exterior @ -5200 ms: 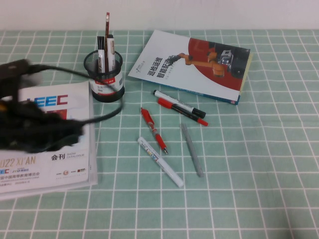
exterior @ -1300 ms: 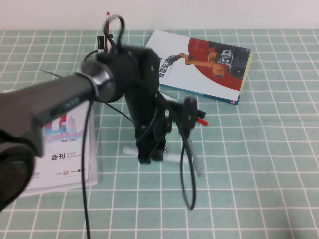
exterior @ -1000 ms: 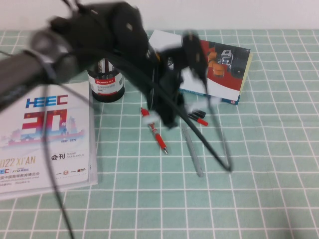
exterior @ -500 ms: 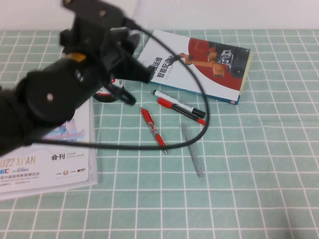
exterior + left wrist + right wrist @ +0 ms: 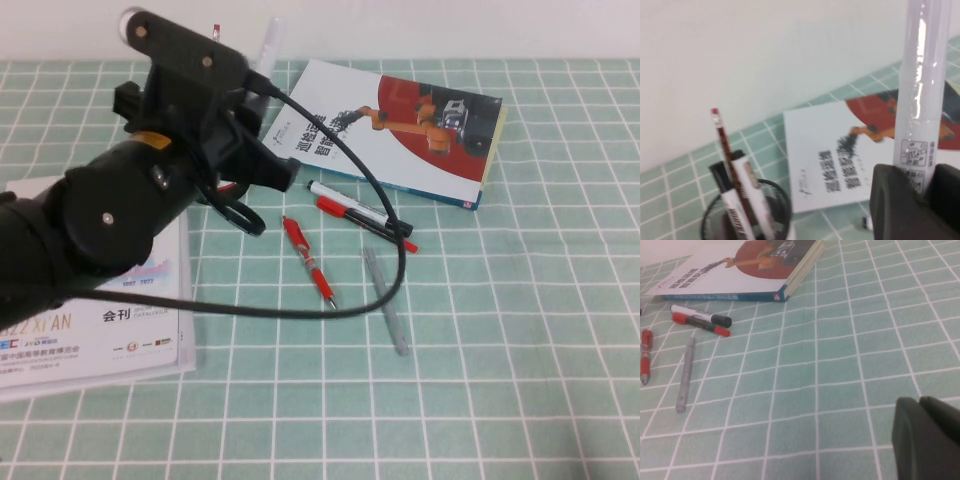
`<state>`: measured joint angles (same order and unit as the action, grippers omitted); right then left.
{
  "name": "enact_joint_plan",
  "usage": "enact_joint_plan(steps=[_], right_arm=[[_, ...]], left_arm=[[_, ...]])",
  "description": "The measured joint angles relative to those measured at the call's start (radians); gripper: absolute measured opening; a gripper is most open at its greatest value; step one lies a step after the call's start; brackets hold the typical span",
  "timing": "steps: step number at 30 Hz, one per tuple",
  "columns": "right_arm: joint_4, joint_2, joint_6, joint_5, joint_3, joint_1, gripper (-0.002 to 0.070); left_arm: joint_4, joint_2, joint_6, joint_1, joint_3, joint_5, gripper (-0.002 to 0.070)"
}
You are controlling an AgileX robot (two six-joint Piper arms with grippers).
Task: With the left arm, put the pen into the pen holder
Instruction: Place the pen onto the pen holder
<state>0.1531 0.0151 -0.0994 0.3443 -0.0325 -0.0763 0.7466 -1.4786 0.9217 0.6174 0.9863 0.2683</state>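
Note:
My left gripper is shut on the slim white pen and holds it upright in the air at the back left of the table. In the left wrist view the pen stands up between the black fingers. The black wire-mesh pen holder is below and to one side of the pen, with a pencil and markers in it. In the high view the left arm hides the holder. My right gripper is shut and empty, low over the bare tablecloth, and is out of the high view.
A robot book lies at the back. A white marker with a black cap, two red pens and a translucent grey pen lie mid-table. A white magazine lies at the left. A black cable loops over the pens.
The left arm took the white pen off the table, lifted it and carried it back and left. The pen now stands upright beside the holder.

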Motion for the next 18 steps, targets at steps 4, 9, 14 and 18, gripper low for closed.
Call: enact_joint_plan(steps=[4,9,14,18], right_arm=[[0.000,0.000,0.000,0.000,0.000,0.000,-0.0020],[0.000,0.000,0.000,0.000,0.000,0.000,-0.0020],[0.000,0.000,0.000,0.000,0.000,0.000,-0.0020],[0.000,0.000,0.000,0.000,0.000,0.000,-0.0020]], left_arm=[[-0.201,-0.034,-0.271,-0.055,-0.008,0.070,0.0104],[-0.553,-0.119,-0.701,-0.175,0.005,0.152,0.0104],[-0.650,-0.242,-0.826,-0.244,0.092,0.202,0.0104],[-0.669,-0.339,-0.862,-0.268,0.187,0.220,0.0104]])
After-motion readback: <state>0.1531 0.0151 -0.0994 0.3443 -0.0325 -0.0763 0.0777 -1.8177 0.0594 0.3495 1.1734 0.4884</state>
